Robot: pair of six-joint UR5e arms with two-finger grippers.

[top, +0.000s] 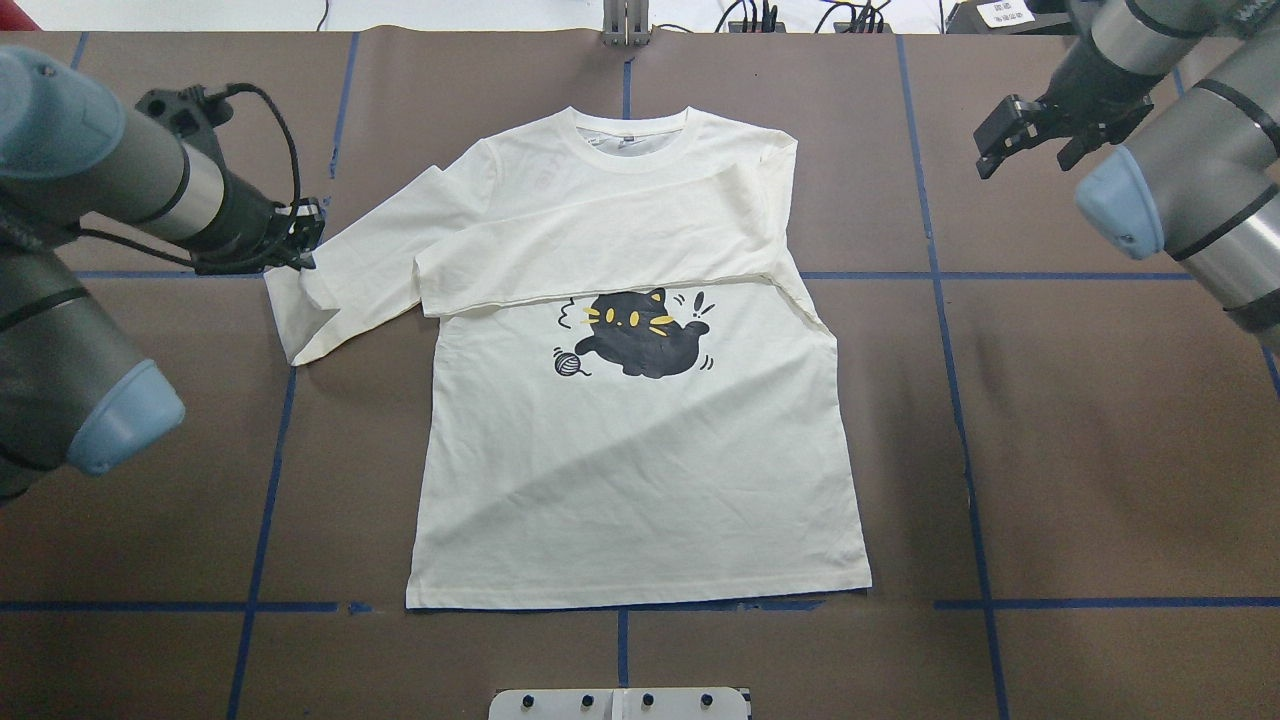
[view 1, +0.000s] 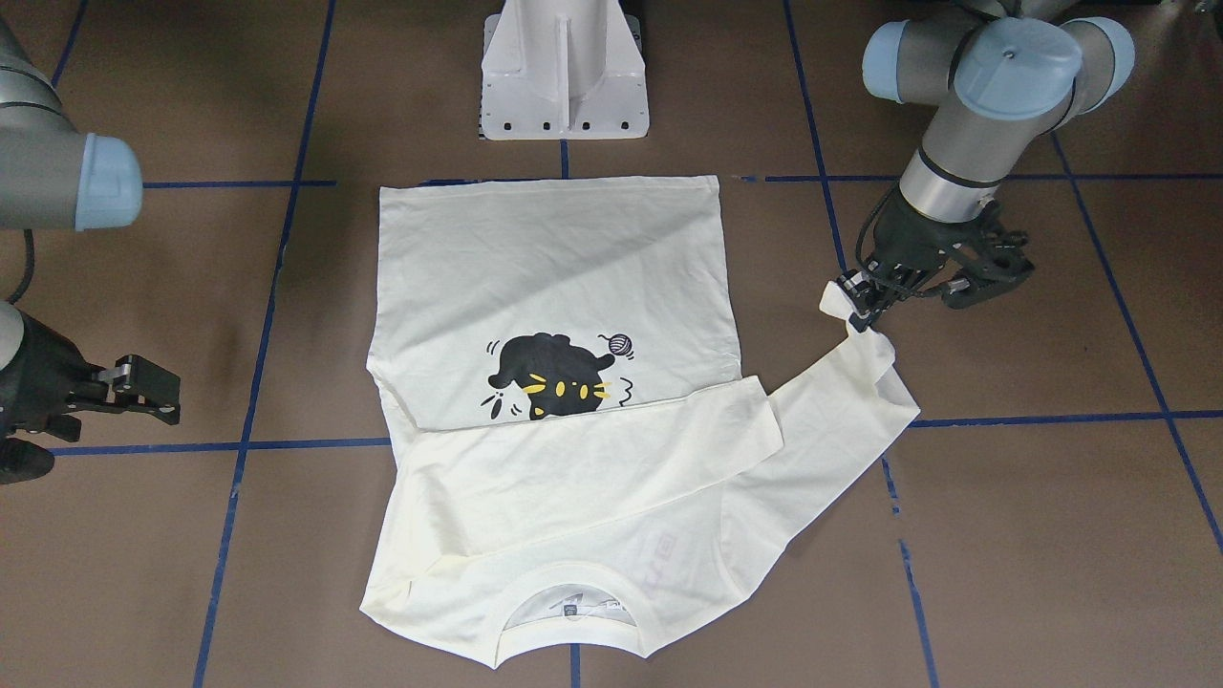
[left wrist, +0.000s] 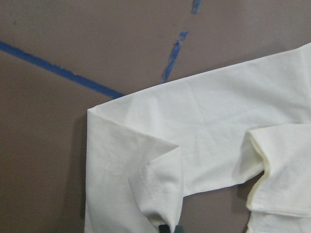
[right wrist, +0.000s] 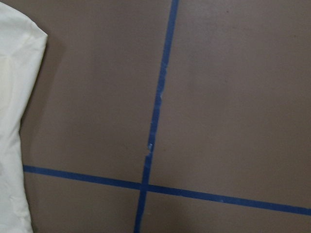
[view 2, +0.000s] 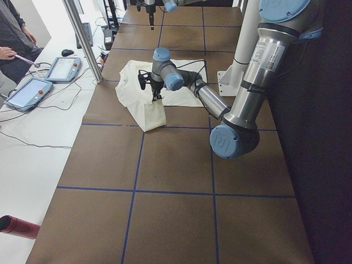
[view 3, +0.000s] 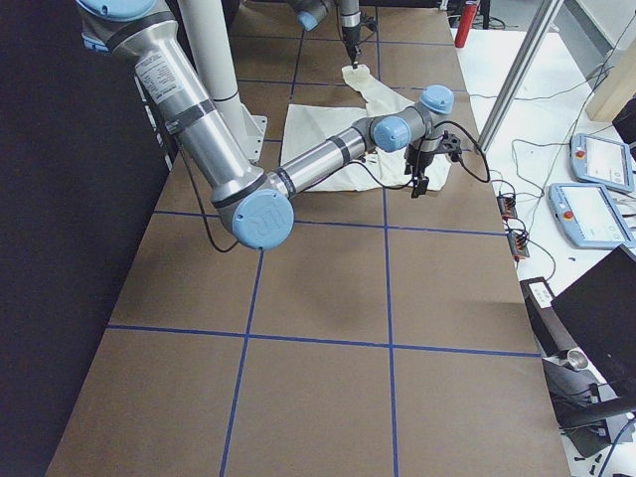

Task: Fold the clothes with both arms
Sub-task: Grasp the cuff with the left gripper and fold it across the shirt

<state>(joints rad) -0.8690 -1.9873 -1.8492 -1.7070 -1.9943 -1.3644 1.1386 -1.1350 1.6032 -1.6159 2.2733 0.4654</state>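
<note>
Front-facing view: the cream long-sleeved shirt [view 1: 545, 277] lies flat on the brown worktop [view 1: 1051, 535], cat print up, one sleeve folded across the chest. The left fingers [view 1: 863, 304] are clenched on the other sleeve's cuff (that sleeve doubles back below them). Overhead view: the right fingers [top: 1003, 128] are spread and empty, well apart from the shirt.

Shirt [top: 640, 470]: flat on the middle of the table [top: 1100, 450], collar away from the robot, hem toward the pedestal base [view 1: 564, 72].
Folded sleeve [top: 600, 265]: across the chest, just on the collar side of the cat print [top: 640, 335].
Other sleeve [top: 350, 290]: out to the robot's left, its end doubled back, cuff pinched in the left gripper [top: 300, 245].
Right gripper [top: 1030, 135]: to the shirt's right, well apart from it.
</note>
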